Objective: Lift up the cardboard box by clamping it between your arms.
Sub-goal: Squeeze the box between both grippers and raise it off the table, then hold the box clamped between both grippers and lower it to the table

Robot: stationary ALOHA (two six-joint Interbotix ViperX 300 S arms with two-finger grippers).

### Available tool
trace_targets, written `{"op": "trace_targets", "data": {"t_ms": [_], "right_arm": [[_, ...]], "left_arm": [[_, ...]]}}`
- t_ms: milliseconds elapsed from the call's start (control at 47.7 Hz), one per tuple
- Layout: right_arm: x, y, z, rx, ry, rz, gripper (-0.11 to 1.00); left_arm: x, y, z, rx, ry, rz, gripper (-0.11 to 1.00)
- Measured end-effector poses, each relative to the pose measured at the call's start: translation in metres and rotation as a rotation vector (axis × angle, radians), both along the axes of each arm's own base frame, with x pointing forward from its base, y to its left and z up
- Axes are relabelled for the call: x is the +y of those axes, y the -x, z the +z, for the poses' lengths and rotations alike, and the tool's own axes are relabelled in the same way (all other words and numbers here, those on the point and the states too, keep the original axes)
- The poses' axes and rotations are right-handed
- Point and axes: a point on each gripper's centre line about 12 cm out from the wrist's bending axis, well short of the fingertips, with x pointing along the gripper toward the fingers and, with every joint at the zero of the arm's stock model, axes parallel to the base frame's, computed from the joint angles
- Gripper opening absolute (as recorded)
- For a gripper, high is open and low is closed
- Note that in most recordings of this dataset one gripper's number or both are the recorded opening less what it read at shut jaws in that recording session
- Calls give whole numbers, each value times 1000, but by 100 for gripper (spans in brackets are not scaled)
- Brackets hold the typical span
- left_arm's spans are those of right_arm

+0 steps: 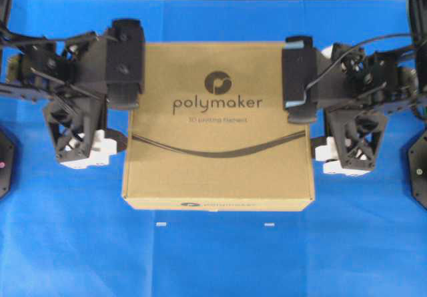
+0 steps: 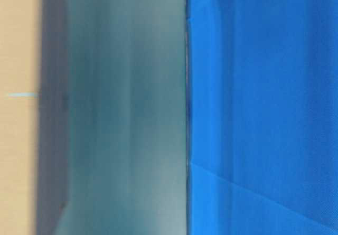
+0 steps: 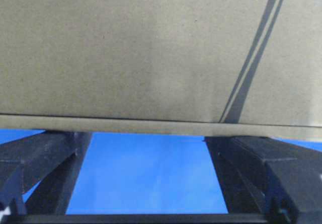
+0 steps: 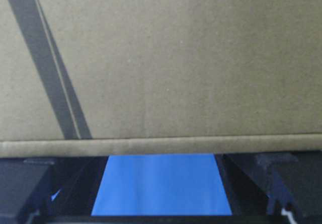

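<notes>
Overhead exterior view shows the cardboard box (image 1: 219, 127) held up above the blue table (image 1: 67, 243), exactly between the left gripper (image 1: 127, 103) and right gripper (image 1: 312, 130). Both press its opposite side edges (fingers spread apart), equally near.
</notes>
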Motion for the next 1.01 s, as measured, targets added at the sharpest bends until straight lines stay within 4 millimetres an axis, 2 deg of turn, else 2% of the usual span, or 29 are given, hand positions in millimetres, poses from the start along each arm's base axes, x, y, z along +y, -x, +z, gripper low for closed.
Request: {"op": "trace_targets", "data": {"t_ms": [84,231,734,817,922,1006], "right_arm": [[0,1,12,-6,0,1,100],[0,1,20,-6,0,0,100],[-1,2,16,5,0,-2,100],[-1,3,5,23,-1,-2,100],[-1,4,-15,40,-1,-2,100],[-1,6,-38,57,-2,-3,100]], "left_arm": [[0,1,14,-12,1,1,87],[0,1,27,-23,1,3,87],[1,0,26,-14,0,5,87],[1,-1,14,15,3,5,87],[1,-6,-11,46,4,2,87],[1,-10,-31,52,4,2,87]]}}
